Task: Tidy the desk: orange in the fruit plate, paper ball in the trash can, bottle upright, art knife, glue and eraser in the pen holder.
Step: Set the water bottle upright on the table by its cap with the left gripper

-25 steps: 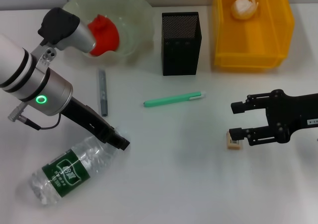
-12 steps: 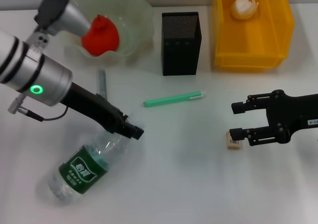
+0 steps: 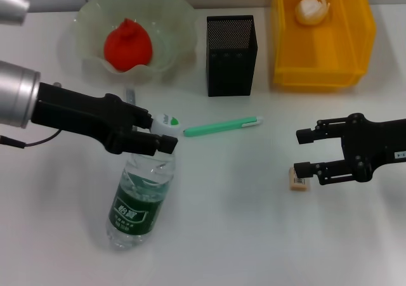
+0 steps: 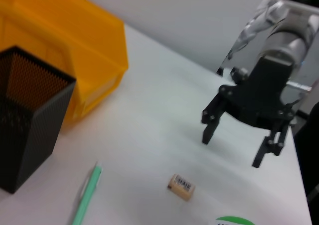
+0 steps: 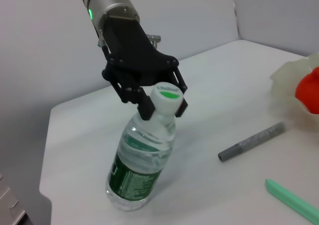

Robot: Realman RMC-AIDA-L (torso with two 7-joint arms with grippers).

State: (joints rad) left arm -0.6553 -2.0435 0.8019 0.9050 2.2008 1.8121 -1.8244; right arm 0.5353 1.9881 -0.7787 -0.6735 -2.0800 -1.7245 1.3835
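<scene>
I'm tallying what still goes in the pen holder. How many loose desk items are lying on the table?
3: a green pen before the pen holder, a grey stick mostly hidden behind the left arm, an eraser by the right gripper.

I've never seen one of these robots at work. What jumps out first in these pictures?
The left gripper, black and clamped at the neck of a clear plastic water bottle with a green label, tilts it up near the table's front left. Behind it a red-orange fruit glows in a pale green scalloped glass plate, and a bright yellow plastic bin at the back right holds a crumpled paper ball.
</scene>
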